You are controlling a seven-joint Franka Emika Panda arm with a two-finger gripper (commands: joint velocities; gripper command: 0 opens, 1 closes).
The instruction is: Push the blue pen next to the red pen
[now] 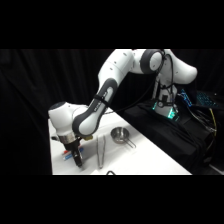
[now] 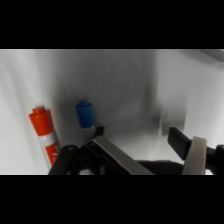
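Note:
In the wrist view the blue pen [image 2: 85, 114] lies on the white table, its dark blue end away from the camera. The red pen [image 2: 43, 132] lies roughly parallel to its left, a small gap apart. My gripper [image 2: 136, 135] is open and low over the table. Its left finger [image 2: 111, 152] reaches up to the blue pen's right side, and its right finger [image 2: 192, 149] stands well off to the right. Nothing is between the fingers. In the side view the gripper [image 1: 77, 159] is down at the table's front left, with the pens mostly hidden behind it.
Long metal tongs [image 1: 100, 150] lie on the table just right of the gripper. A small metal cup with a handle [image 1: 120, 135] stands further right. The picture's lower edge [image 1: 120, 173] runs close below the gripper, and dark equipment sits at the right.

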